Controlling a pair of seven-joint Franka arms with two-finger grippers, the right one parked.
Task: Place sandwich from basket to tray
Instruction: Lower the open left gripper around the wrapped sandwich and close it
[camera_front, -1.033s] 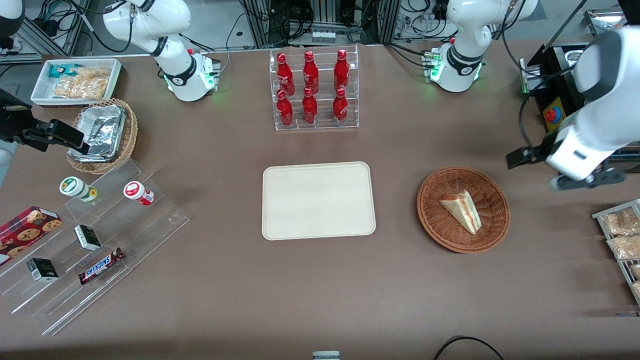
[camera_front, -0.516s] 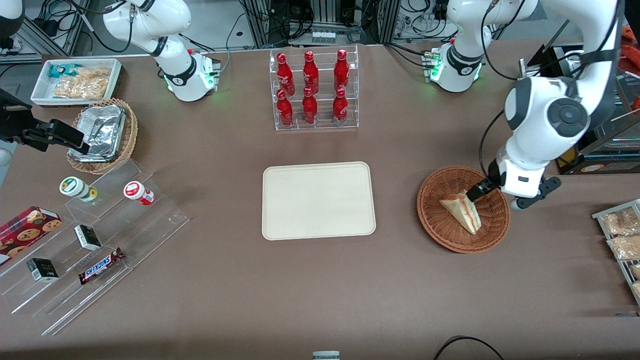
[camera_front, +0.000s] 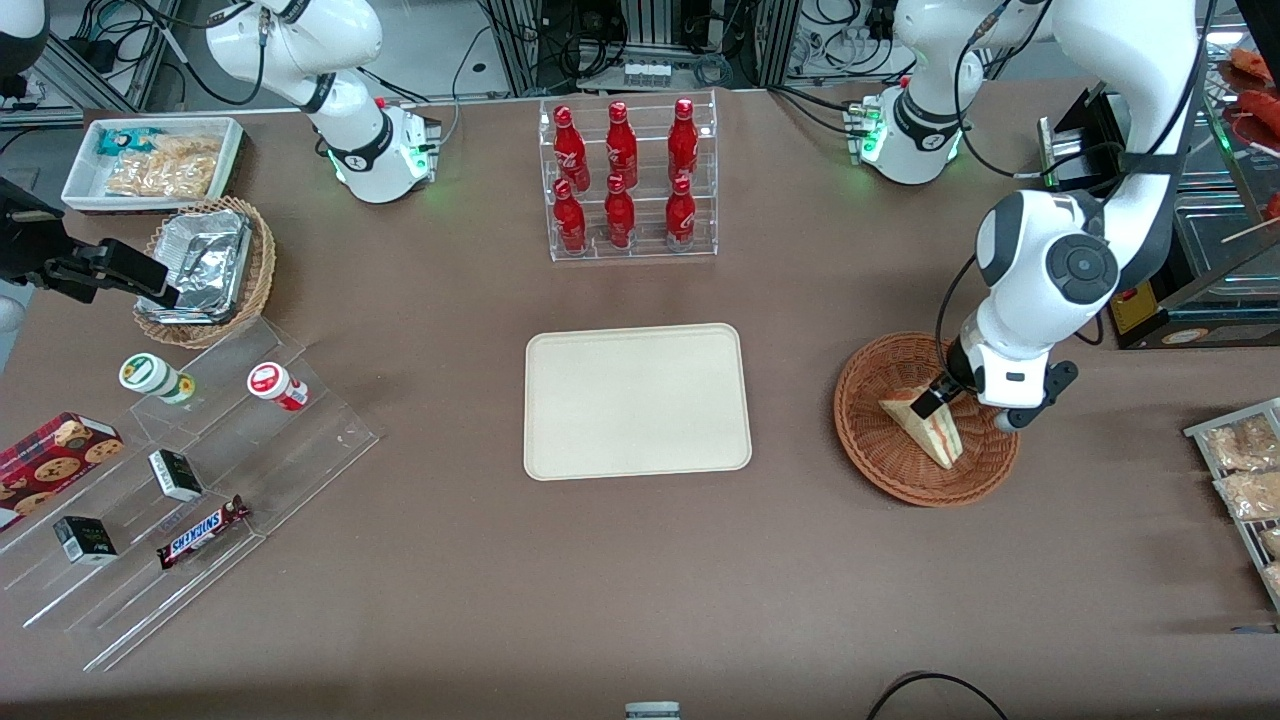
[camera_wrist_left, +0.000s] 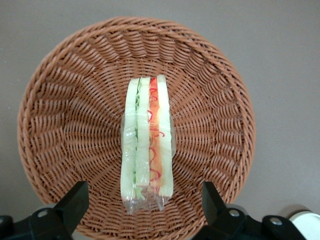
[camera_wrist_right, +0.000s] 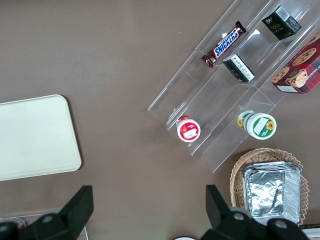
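The sandwich (camera_front: 925, 425), a plastic-wrapped wedge of pale bread with red and green filling, lies in the round reddish-brown basket (camera_front: 868, 440) toward the working arm's end of the table. My left gripper (camera_front: 940, 402) hangs low over the basket, open. In the left wrist view its black fingers (camera_wrist_left: 75, 202) stand on either side of one end of the sandwich (camera_wrist_left: 147, 135), apart from it, with the basket (camera_wrist_left: 60, 115) weave below. The cream tray (camera_front: 636, 400) lies bare at the table's middle, beside the basket; it shows too in the right wrist view, tray (camera_wrist_right: 35, 135).
A clear rack of red bottles (camera_front: 628, 180) stands farther from the camera than the tray. A stepped acrylic shelf (camera_front: 190, 470) of snacks, a tan basket with foil (camera_front: 205, 270) and a white bin (camera_front: 150, 160) sit toward the parked arm's end. A wire rack of packets (camera_front: 1245, 470) lies beside the basket.
The left arm has swung in from the table's end and come down over the basket. Its gripper now sits lower and closer around the sandwich than half a second ago.
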